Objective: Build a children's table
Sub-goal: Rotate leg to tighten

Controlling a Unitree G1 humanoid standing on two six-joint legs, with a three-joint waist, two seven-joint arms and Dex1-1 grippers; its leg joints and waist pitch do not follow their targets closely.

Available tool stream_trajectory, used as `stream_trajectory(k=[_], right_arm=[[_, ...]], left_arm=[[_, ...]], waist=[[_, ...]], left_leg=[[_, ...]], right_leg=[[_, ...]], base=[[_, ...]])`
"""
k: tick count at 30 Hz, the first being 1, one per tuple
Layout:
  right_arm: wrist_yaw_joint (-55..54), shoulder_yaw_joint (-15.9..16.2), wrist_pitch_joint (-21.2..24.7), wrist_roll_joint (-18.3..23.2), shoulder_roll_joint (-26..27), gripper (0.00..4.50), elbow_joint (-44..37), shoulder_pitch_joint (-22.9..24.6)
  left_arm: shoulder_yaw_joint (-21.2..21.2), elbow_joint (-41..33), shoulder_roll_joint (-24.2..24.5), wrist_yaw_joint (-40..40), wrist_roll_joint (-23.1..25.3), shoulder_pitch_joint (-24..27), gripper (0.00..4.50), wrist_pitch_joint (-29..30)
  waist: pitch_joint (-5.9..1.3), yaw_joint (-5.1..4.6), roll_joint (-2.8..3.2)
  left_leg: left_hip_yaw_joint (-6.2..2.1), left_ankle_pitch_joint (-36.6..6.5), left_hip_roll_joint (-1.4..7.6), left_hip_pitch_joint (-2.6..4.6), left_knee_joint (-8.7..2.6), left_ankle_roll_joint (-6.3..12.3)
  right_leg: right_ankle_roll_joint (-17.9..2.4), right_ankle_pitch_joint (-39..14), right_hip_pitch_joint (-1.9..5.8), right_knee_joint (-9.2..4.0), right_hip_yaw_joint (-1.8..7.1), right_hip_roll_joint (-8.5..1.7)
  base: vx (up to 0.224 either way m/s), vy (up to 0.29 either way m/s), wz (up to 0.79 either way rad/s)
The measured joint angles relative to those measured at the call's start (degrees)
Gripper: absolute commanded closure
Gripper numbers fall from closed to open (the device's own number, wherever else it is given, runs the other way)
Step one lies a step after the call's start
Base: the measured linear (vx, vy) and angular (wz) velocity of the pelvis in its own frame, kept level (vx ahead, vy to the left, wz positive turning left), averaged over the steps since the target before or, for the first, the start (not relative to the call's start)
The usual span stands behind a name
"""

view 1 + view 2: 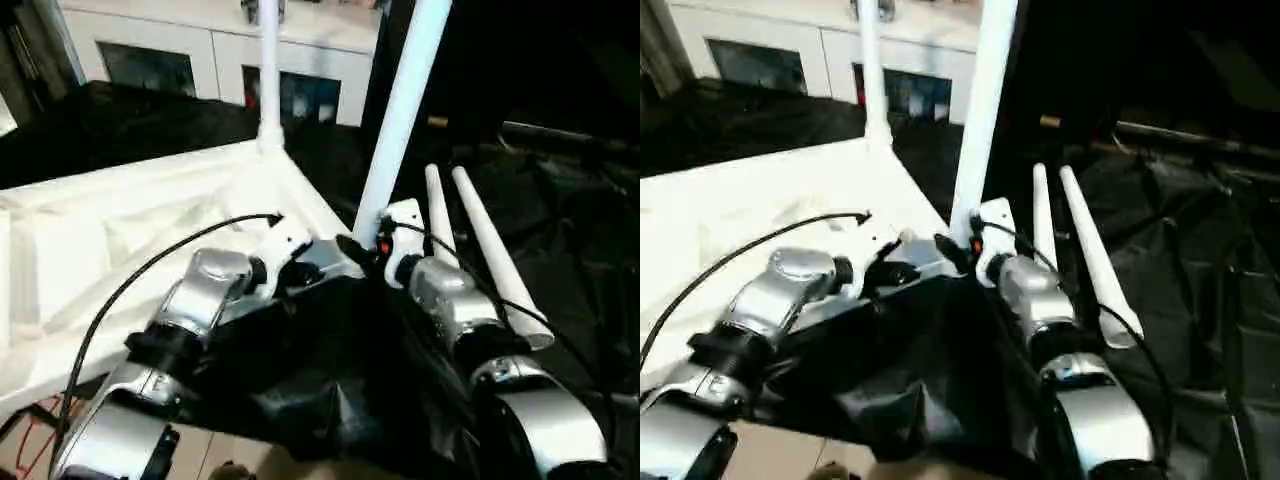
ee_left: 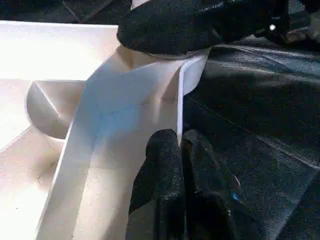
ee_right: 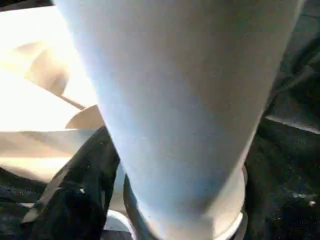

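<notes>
At the left of the head frame lies the big white plastic table top [image 1: 120,230], upside down, with its ribbed underside facing up. It rests on black cloth [image 1: 330,360] that covers the ground under it. Behind it, in the upper left, stands a white cabinet with glass doors [image 1: 200,60].

Near the top middle, one long white plastic leg [image 1: 268,70] stands upright in the far corner socket. It looks fitted.

Lower down, the left claw [image 2: 182,170] has its two black fingers pressed together, pinching the thin rim of the table top. It sits on the edge of the top, just beside the near corner.

Next to it, in the middle, a second long white leg [image 1: 400,110] rises from the near corner socket and leans a little to the right. The right claw [image 1: 362,248] is at its foot. In the right wrist frame one black finger [image 3: 80,195] lies beside the fat end of this leg. I cannot tell if the claw is pinching the leg or spread around it.

On the right, two more white tapered legs [image 1: 480,240] lie side by side on the black cloth, not yet used.

What could go wrong? The leaning leg may not be pushed all the way in. If the right claw lets go too soon, it could tip over. A crooked push might make it jam, or slide the top on the cloth.
</notes>
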Motion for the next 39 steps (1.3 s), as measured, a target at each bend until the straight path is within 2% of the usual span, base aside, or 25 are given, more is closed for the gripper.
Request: stream_trajectory(k=[3, 7, 13, 16, 18, 22, 24, 26, 35, 39], right_arm=[[1.1, 0.2, -0.3, -0.3, 0.0, 0.57, 0.0, 0.0], [4.9, 1.2, -1.4, -1.1, -0.9, 0.57, 0.0, 0.1], [19.0, 3.7, -2.6, -1.3, -5.3, 0.57, -3.9, 3.2], [26.9, 5.6, -2.0, -0.6, -8.0, 0.57, -7.1, 5.2], [33.0, 7.3, -0.1, 0.0, -10.3, 0.57, -10.4, 6.6], [39.5, 9.5, 2.4, 0.4, -11.9, 0.57, -12.7, 7.2], [41.2, 9.8, 3.1, 0.5, -12.2, 0.81, -13.9, 7.7], [42.0, 10.0, 3.8, 0.5, -12.3, 0.81, -15.1, 8.4], [40.4, 9.9, 5.5, 0.5, -11.9, 1.59, -16.3, 8.8], [27.2, 6.8, 4.2, -0.3, -7.8, 1.75, -10.8, 6.3]], left_arm=[[0.0, -0.2, 0.3, -0.4, 0.0, 0.2, 4.50, -0.2], [-0.1, -1.0, 1.6, -2.0, 0.0, 0.7, 4.50, -1.0], [-0.5, -4.0, 4.6, -8.3, -0.7, 2.8, 4.50, -2.9], [-1.1, -5.2, 6.6, -13.0, -1.6, 3.6, 4.50, -4.0], [-2.0, -5.8, 7.9, -16.4, -2.2, 4.0, 4.50, -5.2], [-3.1, -6.4, 9.3, -20.5, -3.0, 4.5, 4.50, -6.7], [-3.2, -6.6, 9.9, -21.6, -3.1, 4.7, 4.50, -7.2], [-3.3, -6.8, 10.4, -22.8, -3.1, 4.9, 4.50, -7.3], [-3.1, -6.4, 10.6, -23.2, -3.2, 4.9, 4.50, -7.7], [-1.9, -2.3, 8.2, -16.2, -1.9, 2.8, 4.50, -6.9]], waist=[[0.00, -0.19, 0.00], [0.01, -0.64, 0.01], [0.03, -0.68, 0.04], [0.05, -0.53, 0.07], [0.05, -0.08, 0.07], [0.05, 0.45, 0.07], [0.05, 0.80, 0.07], [0.05, 0.98, 0.07], [0.05, 0.98, 0.06], [0.02, 0.58, 0.02]], left_leg=[[0.00, 0.0, 0.00, -0.01, -0.01, 0.00], [0.00, 0.0, 0.00, -0.03, -0.05, 0.00], [0.01, 0.0, 0.00, -0.11, -0.09, 0.01], [0.01, 0.0, 0.01, -0.22, -0.07, 0.01], [0.00, 0.0, 0.02, -0.34, -0.03, 0.02], [0.00, 0.0, 0.03, -0.34, 0.02, 0.03], [0.00, 0.0, 0.03, -0.34, 0.01, 0.03], [-0.01, 0.0, 0.04, -0.33, 0.01, 0.02], [-0.01, 0.0, 0.03, -0.33, 0.01, 0.02], [0.01, 0.0, 0.03, 0.03, -0.01, 0.00]], right_leg=[[0.0, 0.0, -0.01, -0.01, 0.00, 0.00], [0.0, 0.0, -0.05, -0.01, 0.00, 0.01], [-0.1, 0.0, -0.08, -0.05, -0.01, 0.01], [-0.1, -0.1, -0.14, -0.08, -0.02, 0.01], [-0.1, -0.1, -0.18, -0.12, -0.05, 0.01], [-0.1, -0.1, -0.17, -0.14, -0.05, 0.01], [-0.1, -0.1, -0.17, -0.12, -0.05, 0.02], [-0.1, -0.1, -0.17, -0.12, -0.06, 0.02], [-0.1, -0.1, -0.17, -0.12, -0.05, 0.01], [0.0, -0.1, -0.03, -0.04, -0.03, 0.01]], base=[[0.000, 0.000, 0.00], [0.000, 0.000, 0.00], [0.000, 0.000, 0.00], [0.000, 0.000, 0.00], [0.000, 0.000, 0.00], [0.000, 0.000, 0.00], [0.000, 0.000, 0.00], [0.000, 0.000, 0.00], [0.000, 0.000, 0.00], [0.000, 0.000, 0.00]])
